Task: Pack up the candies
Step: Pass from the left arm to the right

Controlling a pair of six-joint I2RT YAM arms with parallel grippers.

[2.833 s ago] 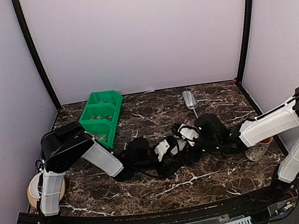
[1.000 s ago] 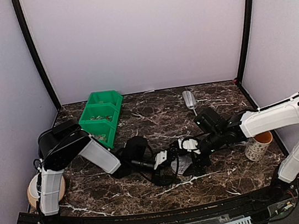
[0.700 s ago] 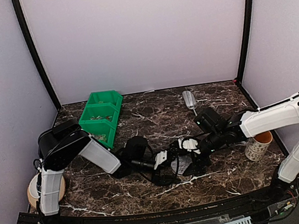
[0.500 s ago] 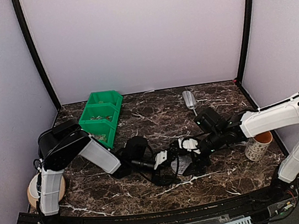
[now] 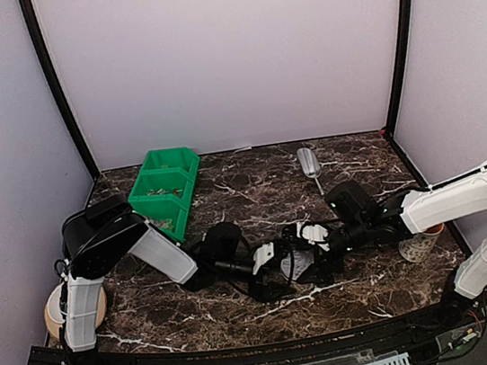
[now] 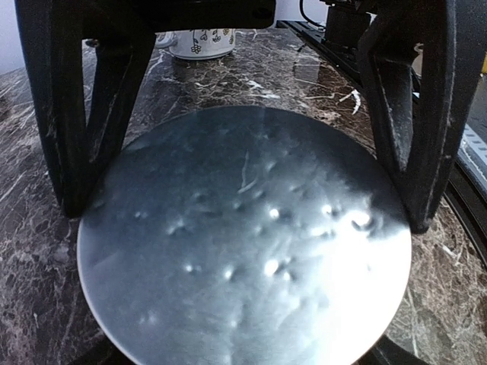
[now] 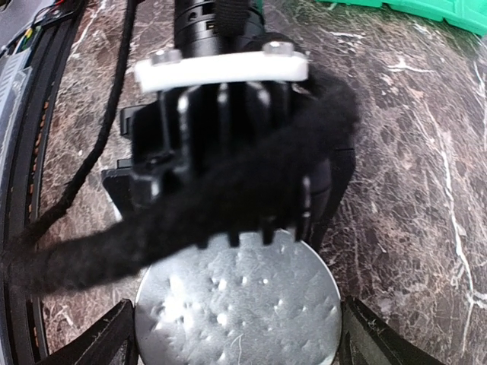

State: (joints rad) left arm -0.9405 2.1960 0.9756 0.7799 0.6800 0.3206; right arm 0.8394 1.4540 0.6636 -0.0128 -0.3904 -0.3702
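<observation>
A small round tub with a dimpled silver lid (image 6: 243, 243) sits on the marble table between both grippers. My left gripper (image 6: 245, 213) has a black finger pressed against each side of the tub. In the top view it (image 5: 281, 266) reaches in from the left. My right gripper (image 7: 240, 323) comes from the opposite side, its fingers (image 7: 364, 334) against the lid's (image 7: 236, 304) rim on both sides. In the top view the right gripper (image 5: 307, 260) meets the left one over the tub. Small pale candies (image 5: 165, 192) lie in the green bin. The tub's contents are hidden.
The green bin (image 5: 172, 161) stands at the back left. A metal scoop (image 5: 309, 162) lies at the back centre. A patterned mug (image 5: 419, 247) stands at the right, partly behind my right forearm. A tan round object (image 5: 55, 316) sits by the left arm's base.
My right forearm has shifted at the same height, now covering part of the mug. Its jaws have narrowed slightly onto the lid. The left arm and tub have also moved.
</observation>
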